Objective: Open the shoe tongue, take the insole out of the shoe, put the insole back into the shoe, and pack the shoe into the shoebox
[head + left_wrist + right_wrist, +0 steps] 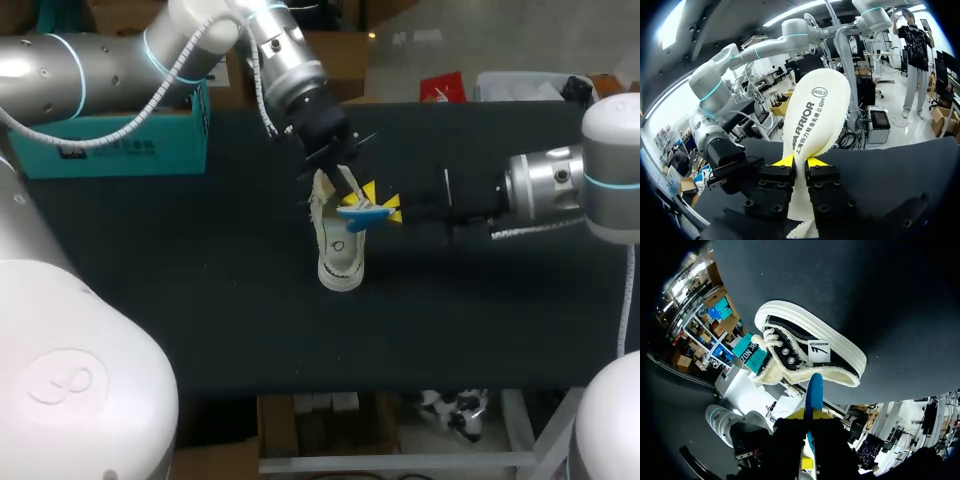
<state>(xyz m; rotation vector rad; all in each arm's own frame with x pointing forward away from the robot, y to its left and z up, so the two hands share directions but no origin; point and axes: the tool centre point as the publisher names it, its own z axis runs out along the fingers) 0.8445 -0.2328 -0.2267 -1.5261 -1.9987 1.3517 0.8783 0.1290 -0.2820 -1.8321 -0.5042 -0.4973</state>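
The black, cream-soled shoe [340, 262] has its cream tongue [810, 115] raised, blue insole [814, 390] at its opening.

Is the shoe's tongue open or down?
Open: it stands raised at the shoe's opening.

You have the shoe [340, 255] near the middle of the table [200, 300], lying front to back. Your left gripper [800, 162] sits just behind and above it, with the insole [810, 115] clamped between its 2 fingers. Your right gripper [390, 210] comes in from the right, beside the shoe's opening, pinching the insole [360, 212], which lies across the top of the shoe. The shoebox [110, 140] sits at the back left, well apart from the shoe.
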